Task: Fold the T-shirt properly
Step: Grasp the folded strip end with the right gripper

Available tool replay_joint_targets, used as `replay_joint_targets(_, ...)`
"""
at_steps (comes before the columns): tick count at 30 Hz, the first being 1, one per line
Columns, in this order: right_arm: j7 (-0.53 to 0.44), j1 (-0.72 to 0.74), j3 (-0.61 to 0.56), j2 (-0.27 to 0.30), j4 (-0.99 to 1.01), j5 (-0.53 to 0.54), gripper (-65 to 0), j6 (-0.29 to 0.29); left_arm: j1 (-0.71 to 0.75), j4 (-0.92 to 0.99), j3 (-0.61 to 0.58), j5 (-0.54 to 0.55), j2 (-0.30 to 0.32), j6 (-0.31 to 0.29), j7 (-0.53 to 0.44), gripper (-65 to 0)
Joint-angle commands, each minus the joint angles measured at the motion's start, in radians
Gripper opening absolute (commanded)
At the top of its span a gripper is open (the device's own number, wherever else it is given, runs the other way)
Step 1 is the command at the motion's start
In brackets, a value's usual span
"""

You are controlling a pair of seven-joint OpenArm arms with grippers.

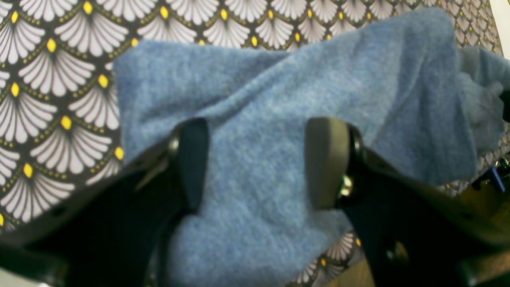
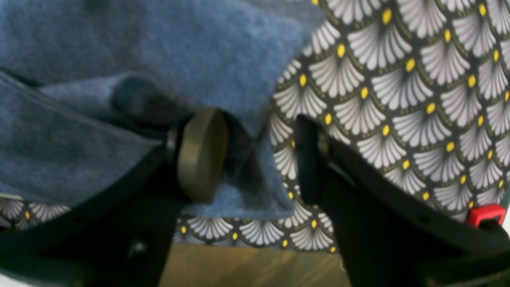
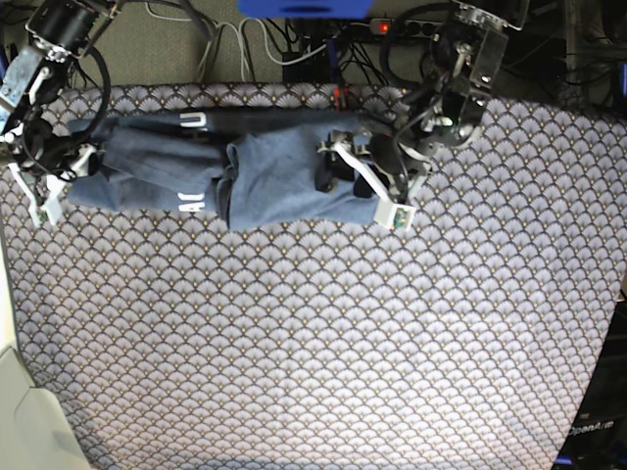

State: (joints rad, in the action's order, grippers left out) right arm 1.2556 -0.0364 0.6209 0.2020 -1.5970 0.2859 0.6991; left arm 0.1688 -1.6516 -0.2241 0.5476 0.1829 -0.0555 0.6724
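The slate-blue T-shirt (image 3: 274, 176) lies bunched in a long band across the far part of the table, with bits of white lettering showing. My left gripper (image 3: 367, 181) rests at its right end. In the left wrist view, that left gripper (image 1: 259, 163) has its jaws apart, and the T-shirt (image 1: 279, 79) lies between and under the fingers (image 1: 326, 163). My right gripper (image 3: 44, 191) is at the shirt's left end. Seen from the right wrist, the right gripper (image 2: 255, 157) stands open, with an edge of the T-shirt (image 2: 179, 40) hanging beside one finger (image 2: 203, 155).
The grey fan-patterned table covering (image 3: 313, 343) spreads over the whole table. Cables and a power strip (image 3: 392, 27) run behind the far edge. A bare wooden table edge (image 2: 239, 263) shows below the right gripper. A white object (image 3: 20, 411) sits at the near left corner.
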Motion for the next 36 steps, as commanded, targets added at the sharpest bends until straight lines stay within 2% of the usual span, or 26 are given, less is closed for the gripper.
replay_joint_targets(1,-0.01,0.01,0.004,0.018,-0.016,0.008,-33.1,-0.001,-0.008,-0.02,0.002,0.009,0.0,-0.007,-0.016,-27.4)
replay_joint_targets(8,-0.01,0.003,0.004,0.018,-0.016,0.008,-28.9,-0.001,-0.008,-0.02,0.002,0.01,0.0,-0.007,-0.015,-27.5)
replay_joint_targets(15,-0.01,0.01,0.004,0.018,-0.003,0.008,-28.8,-0.001,-0.012,-0.02,0.002,0.01,0.0,-0.007,0.039,-27.5)
replay_joint_targets(30,-0.01,0.016,0.006,0.011,0.051,0.009,-29.0,-0.001,-0.012,-0.02,0.009,0.01,0.0,-0.007,0.042,-27.5)
replay_joint_targets(36,-0.01,0.065,0.006,0.015,0.168,0.009,-29.4,-0.001,-0.012,-0.02,0.009,0.01,-0.001,-0.007,0.042,-27.5)
